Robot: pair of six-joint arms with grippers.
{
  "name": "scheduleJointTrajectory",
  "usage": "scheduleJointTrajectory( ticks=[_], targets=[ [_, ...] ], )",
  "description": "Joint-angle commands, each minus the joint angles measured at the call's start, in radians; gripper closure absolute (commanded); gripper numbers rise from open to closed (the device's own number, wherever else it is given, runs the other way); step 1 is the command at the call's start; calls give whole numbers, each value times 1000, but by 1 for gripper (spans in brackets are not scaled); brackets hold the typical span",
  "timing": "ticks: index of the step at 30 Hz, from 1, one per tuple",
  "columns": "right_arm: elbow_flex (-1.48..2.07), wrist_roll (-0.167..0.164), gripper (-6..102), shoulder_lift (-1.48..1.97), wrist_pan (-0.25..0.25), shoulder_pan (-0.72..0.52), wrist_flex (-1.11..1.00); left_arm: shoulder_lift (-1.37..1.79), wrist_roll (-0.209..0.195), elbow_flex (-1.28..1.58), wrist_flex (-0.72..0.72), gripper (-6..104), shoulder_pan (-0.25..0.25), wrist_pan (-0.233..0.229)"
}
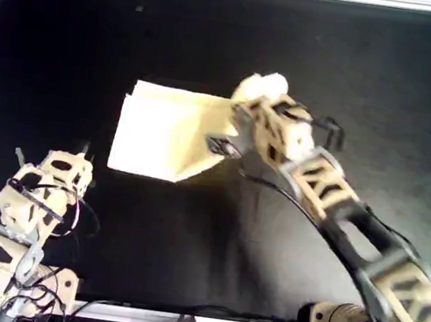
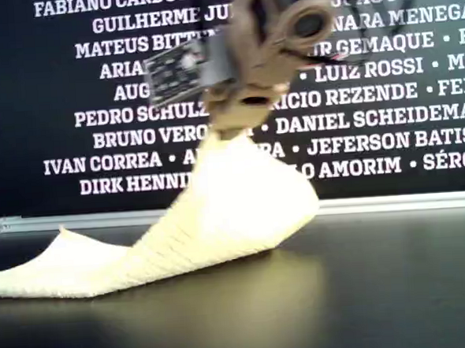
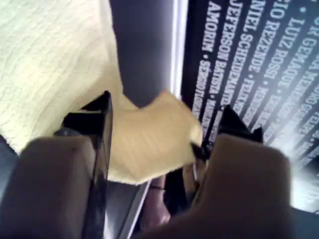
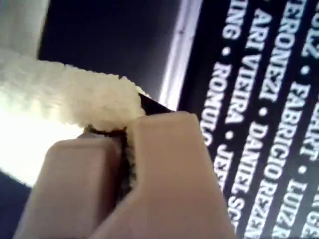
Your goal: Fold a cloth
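cloth point(image 1: 159, 134): pale yellow, ribbed, edge lifted | right jaws clamped on it | left jaws apart

The cloth point(image 2: 220, 222) is soft, ribbed pale-yellow fabric; the table point(image 1: 283, 249) looks matt black, faintly reflective.

Black back wall point(image 2: 415, 68), white names: DANIEL SCHEIDEMAN, IVAN CORREA
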Motion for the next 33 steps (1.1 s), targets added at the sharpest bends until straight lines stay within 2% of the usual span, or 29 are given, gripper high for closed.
scheduleJointTrajectory(
  ticks=[1, 4, 11, 19, 33],
  targets=[
    [-245, 2, 96, -78, -2, 60, -15, 18, 2, -60, -12, 21, 6, -5],
    [-385, -9, 96, -189, -2, 130, -15, 18, 2, -52, -12, 21, 6, -5],
    [-644, -11, 96, -394, -2, 262, -14, 18, 2, -51, -12, 21, 8, -5],
    [-782, -5, 96, -581, -2, 336, -14, 18, 2, -51, -12, 20, 8, -5],
    [-787, 5, 95, -723, 15, 411, -14, 18, 2, -51, -12, 20, 8, -5]
  ],
)
